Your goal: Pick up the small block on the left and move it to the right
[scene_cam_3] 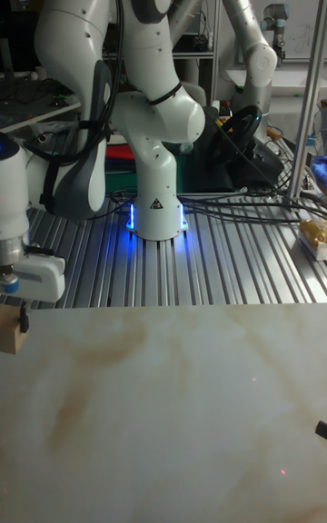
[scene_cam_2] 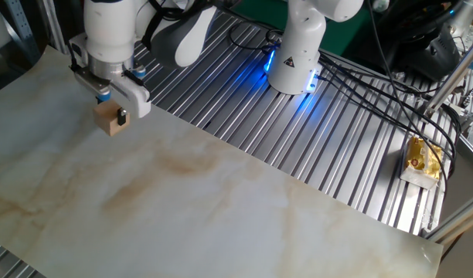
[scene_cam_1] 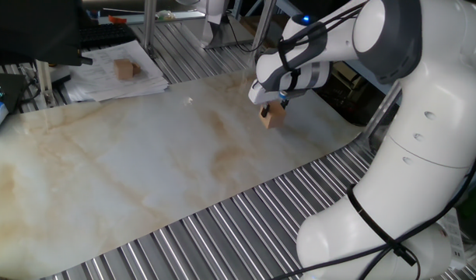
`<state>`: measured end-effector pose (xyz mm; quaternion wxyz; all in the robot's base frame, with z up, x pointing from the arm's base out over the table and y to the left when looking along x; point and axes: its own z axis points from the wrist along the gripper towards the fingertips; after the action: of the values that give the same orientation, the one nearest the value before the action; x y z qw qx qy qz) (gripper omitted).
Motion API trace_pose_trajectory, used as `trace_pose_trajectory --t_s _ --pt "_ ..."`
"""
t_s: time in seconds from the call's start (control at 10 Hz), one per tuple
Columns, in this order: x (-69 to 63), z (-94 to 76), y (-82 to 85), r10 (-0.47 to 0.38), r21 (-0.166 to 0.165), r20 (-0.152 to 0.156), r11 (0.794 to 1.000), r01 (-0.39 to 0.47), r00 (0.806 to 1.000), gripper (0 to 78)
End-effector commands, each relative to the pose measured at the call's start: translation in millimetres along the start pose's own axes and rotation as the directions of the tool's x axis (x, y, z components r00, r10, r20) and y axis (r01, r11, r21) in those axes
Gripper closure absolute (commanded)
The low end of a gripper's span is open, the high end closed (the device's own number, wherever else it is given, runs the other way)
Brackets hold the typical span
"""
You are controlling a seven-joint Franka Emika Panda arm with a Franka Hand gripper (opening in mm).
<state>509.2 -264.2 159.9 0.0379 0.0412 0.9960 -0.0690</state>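
Above the marble counter [scene_cam_1: 129, 171], near its far edge, the small block [scene_cam_1: 273, 116] is held in the gripper. Right over it hangs the end effector [scene_cam_2: 111, 108], its fingers closed on the block. Far off on a pile of papers [scene_cam_1: 106, 78] rests a darker brown cube [scene_cam_1: 126, 69].

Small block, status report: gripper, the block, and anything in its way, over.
Gripper closed on the small block. Block is held above the marble board. Nothing on the board under it.
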Motion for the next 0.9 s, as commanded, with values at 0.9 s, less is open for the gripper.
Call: trace_pose_trajectory --t_s 0.9 --pt "-1.3 -1.9 -0.7 -0.003 -0.082 -0.025 0.997 0.001 1.0 76.3"
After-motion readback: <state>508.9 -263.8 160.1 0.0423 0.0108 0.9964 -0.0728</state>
